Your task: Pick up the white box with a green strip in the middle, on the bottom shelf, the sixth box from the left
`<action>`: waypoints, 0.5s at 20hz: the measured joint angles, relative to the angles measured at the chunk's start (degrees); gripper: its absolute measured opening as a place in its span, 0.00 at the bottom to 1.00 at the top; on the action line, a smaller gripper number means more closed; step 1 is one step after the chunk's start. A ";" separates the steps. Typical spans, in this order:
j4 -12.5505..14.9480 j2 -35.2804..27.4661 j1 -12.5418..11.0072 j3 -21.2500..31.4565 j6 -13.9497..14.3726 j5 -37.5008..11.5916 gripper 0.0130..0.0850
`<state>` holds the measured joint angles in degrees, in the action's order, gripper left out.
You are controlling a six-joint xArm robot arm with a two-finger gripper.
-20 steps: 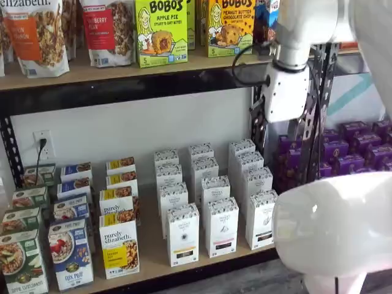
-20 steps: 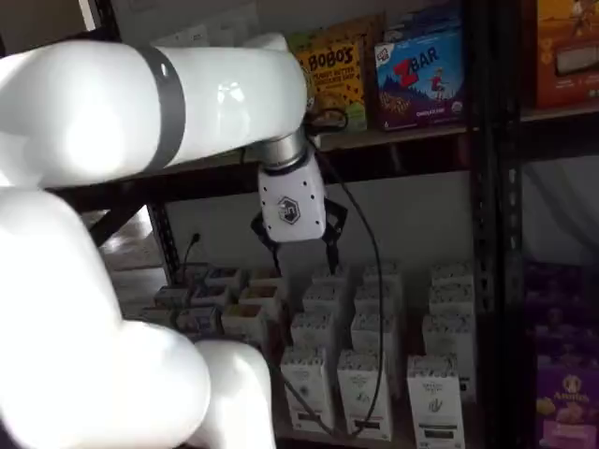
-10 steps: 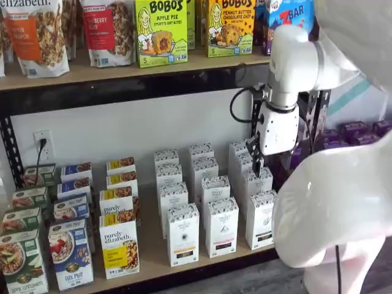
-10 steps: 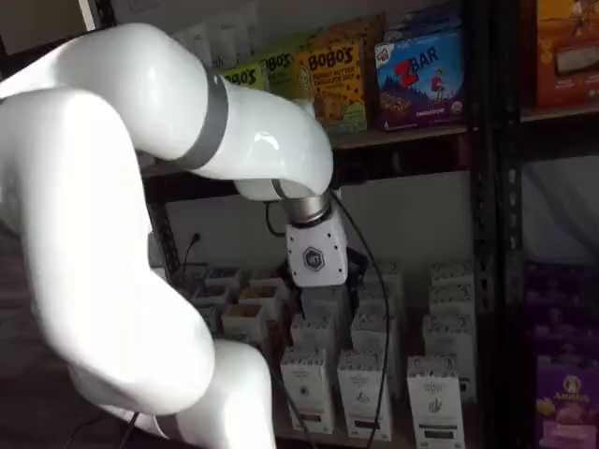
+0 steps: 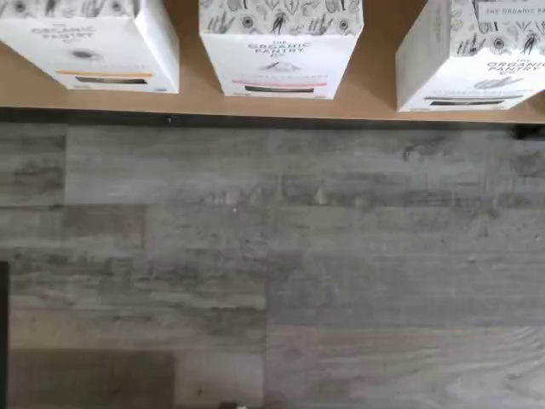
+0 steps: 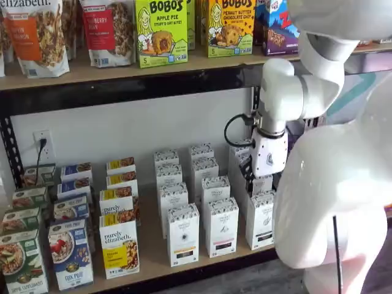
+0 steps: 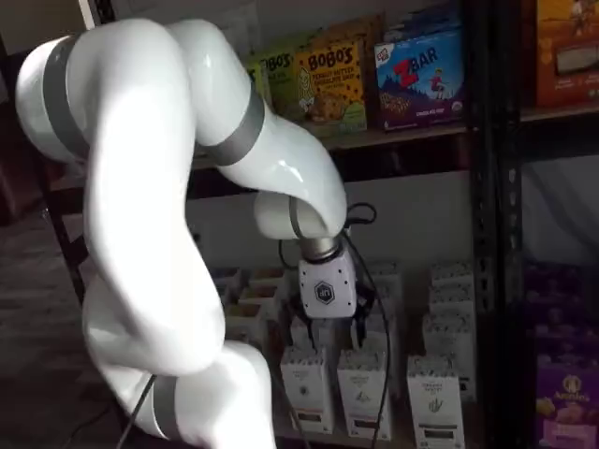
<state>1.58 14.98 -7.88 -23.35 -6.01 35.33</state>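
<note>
The white box (image 6: pixel 260 220) with a dark greenish strip low on its front stands at the front right of the bottom shelf (image 6: pixel 153 248). The same white box (image 7: pixel 435 407) shows in both shelf views. In the wrist view this white box (image 5: pixel 481 60) stands at the edge of the bottom shelf (image 5: pixel 379 89), beside two like cartons with a pink and an orange strip. My gripper (image 7: pixel 328 335) hangs above the rows of white cartons behind it, fingers spread and open with nothing in them. In a shelf view the gripper (image 6: pixel 250 177) shows side-on over the right column.
Similar white cartons (image 6: pixel 220 226) fill the rows left of and behind the target. Purely elizabeth boxes (image 6: pixel 119 245) and cereal boxes stand further left. The upper shelf (image 6: pixel 122 70) carries Bobo's boxes. A black post (image 7: pixel 487 234) and purple boxes (image 7: pixel 566 402) lie to the right. Grey plank floor (image 5: pixel 272 256) lies below.
The arm has swung down from the upper shelf's level, and the gripper now hangs lower, just over the white cartons. Its fingers have stayed spread.
</note>
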 joint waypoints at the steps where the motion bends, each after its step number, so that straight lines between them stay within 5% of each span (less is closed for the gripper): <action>1: 0.68 -1.14 0.08 0.11 0.67 -1.81 1.00; 4: -1.25 -6.06 0.31 -0.44 -0.76 -7.23 1.00; 10: 3.30 -15.27 0.53 -3.03 3.65 -14.35 1.00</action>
<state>4.89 -0.29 -7.36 -26.38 -2.36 20.98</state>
